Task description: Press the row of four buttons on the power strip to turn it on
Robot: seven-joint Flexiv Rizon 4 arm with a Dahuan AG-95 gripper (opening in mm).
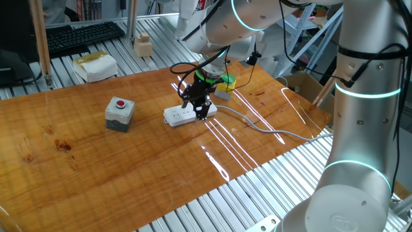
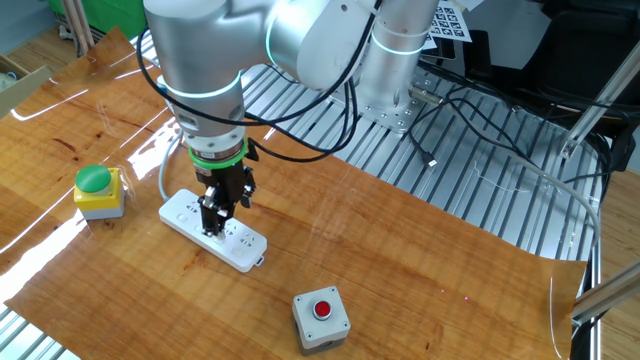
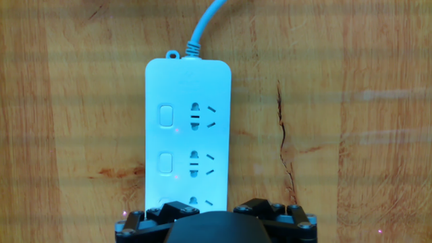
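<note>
Seemingly partway through, the pincer point(image 2: 213, 222), jaws spread apart, hangs low over the power strip point(image 2: 213, 230) at left-centre of the tabletop point(image 2: 420, 270), with two of the row of four buttons point(image 3: 165, 138) visible ahead, seemingly unpressed.

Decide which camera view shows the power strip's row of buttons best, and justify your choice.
The hand view: it looks straight down on the power strip, showing its buttons distinctly, though the hand's body hides the nearest. In both fixed views the strip is small, oblique and partly blocked by the hand.
</note>
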